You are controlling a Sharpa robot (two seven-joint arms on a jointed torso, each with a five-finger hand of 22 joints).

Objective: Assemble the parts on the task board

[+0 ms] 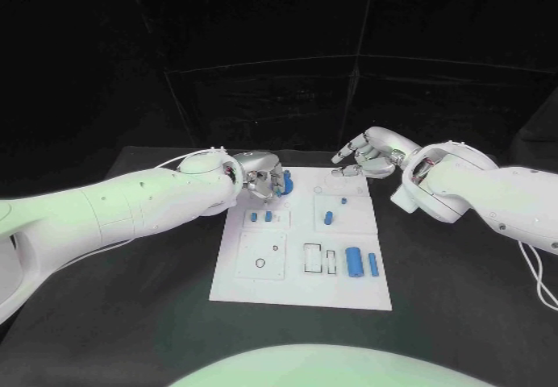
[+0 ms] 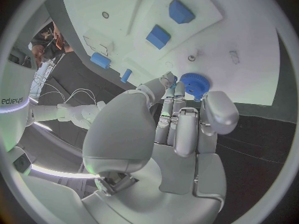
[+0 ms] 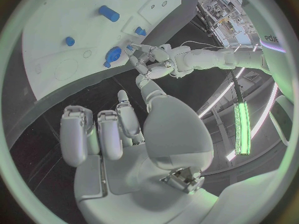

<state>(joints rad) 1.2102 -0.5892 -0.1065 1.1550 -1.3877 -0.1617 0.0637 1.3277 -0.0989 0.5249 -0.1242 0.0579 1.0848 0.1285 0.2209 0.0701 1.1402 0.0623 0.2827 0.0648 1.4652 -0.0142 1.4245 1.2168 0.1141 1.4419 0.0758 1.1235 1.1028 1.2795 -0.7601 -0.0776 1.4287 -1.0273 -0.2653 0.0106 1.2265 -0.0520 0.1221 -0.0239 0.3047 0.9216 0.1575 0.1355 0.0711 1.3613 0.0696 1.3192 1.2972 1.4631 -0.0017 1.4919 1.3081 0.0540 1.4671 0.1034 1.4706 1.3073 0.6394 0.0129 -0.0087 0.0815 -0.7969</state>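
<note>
My left robot hand (image 2: pixel 181 129) at white board (image 1: pixel 349 290) far corner, fingertips touching small blue part beside blue gear (image 2: pixel 194 84), grasp uncertain. My right robot hand (image 1: pixel 370 156) released, beyond far edge. Several blue parts (image 1: pixel 353 262) lie loose; assembly judged early.

Task board (image 1: pixel 305 278) looks matt white plastic, the blue gear (image 2: pixel 194 83) & other parts (image 1: pixel 353 263) smooth plastic w/ slight sheen, left hand (image 2: pixel 181 129) glossy silvery shells (metal or plastic, unclear), table (image 1: pixel 453 274) matt black.

A robotics lab: black table (image 1: pixel 139 322), white task board (image 1: pixel 305 242).
</note>
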